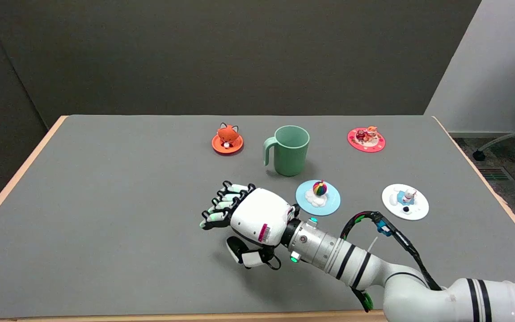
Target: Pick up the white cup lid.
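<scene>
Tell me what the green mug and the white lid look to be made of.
Green mug: probably matte plastic, with an even pale colour, soft sheen and no glaze glare. White lid: looks like soft silicone or rubber, a thin flat disc with a small moulded figure on top; the material can't be confirmed.

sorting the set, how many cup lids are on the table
4: orange fox lid left of the green mug, red lid far right, blue lid beside the wrist, white lid near right.
</scene>
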